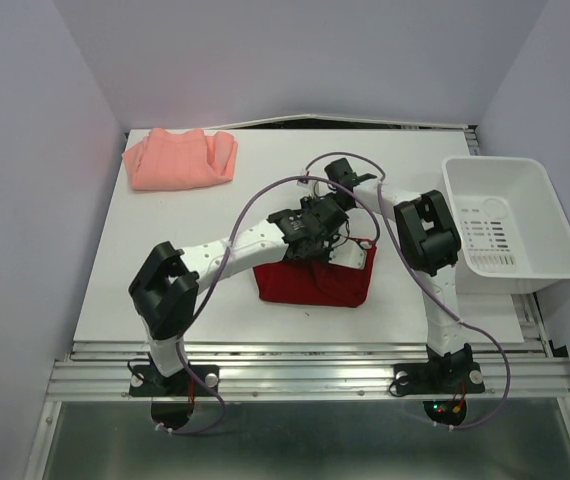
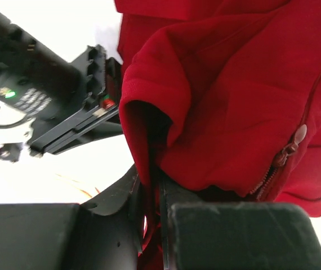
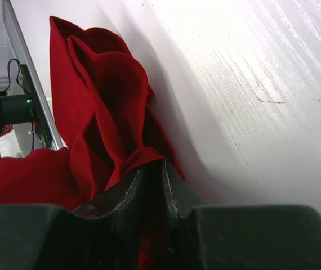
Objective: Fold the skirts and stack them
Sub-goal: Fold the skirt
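From above, the deep red pleated cloth skirt point(image 1: 310, 285) lies bunched near the middle of the white surface point(image 1: 165, 280). The salmon-pink pleated cloth skirt point(image 1: 180, 160) lies at the far left corner, well apart.

In the left wrist view, the left end effector point(image 2: 155, 188) pinches a fold of the red skirt near its zipper point(image 2: 284, 157).

In the right wrist view, the right end effector point(image 3: 161, 177) is clamped narrow on another red fold.
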